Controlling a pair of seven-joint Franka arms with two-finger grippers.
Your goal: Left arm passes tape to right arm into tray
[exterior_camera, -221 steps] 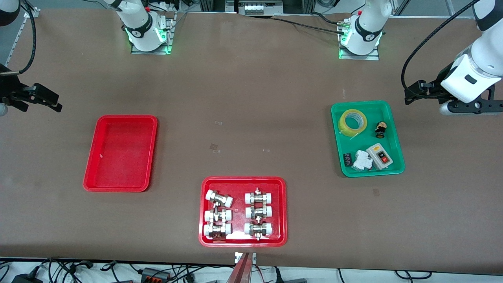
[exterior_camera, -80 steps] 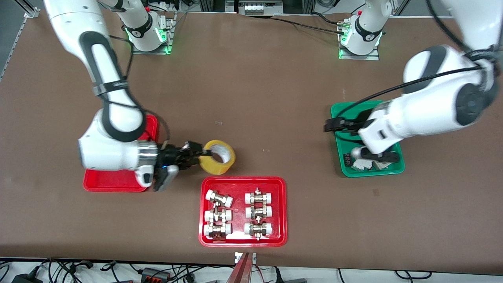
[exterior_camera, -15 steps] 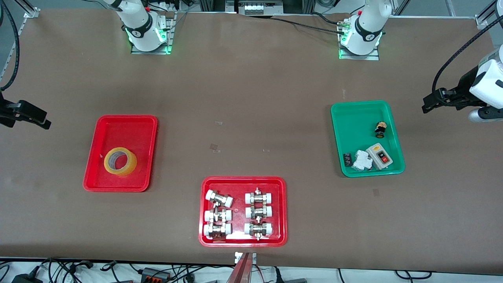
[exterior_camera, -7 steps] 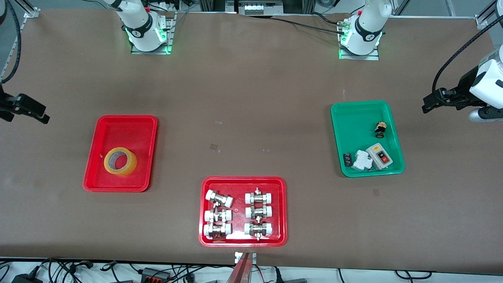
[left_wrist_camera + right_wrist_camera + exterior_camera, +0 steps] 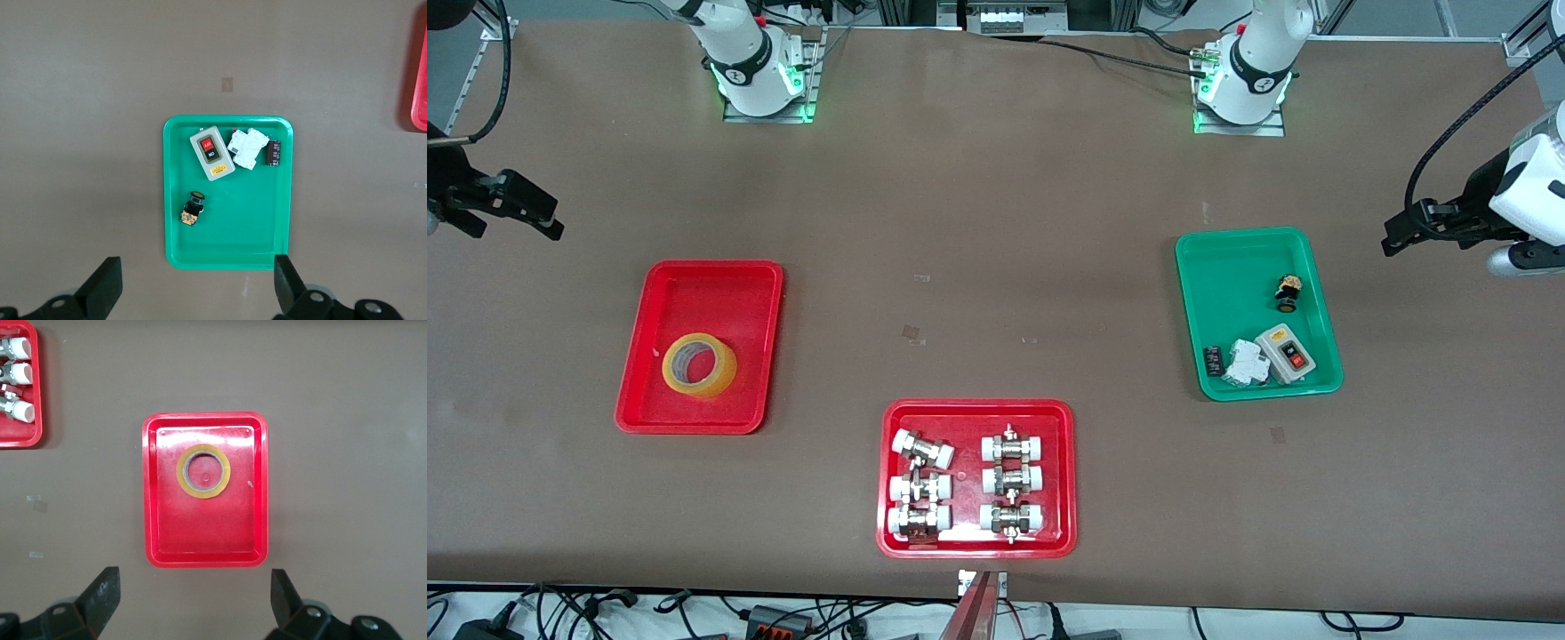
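A: Where's the tape [image 5: 699, 365]?

B: Flat in the tray [image 5: 660, 307], toward its camera-side edge. Left gripper [image 5: 193, 290] and right gripper [image 5: 193, 600] hang spread and empty at the desk's ends.

A: Handling?

B: Probably light, stiff, slick; pinch across the ring's wall.

Green tray [image 5: 175, 200] on brown table [image 5: 80, 100], holding grey switch box [image 5: 211, 153], white part [image 5: 247, 148], small black-orange button [image 5: 193, 207], left gripper [image 5: 193, 283] fingers spread wide above
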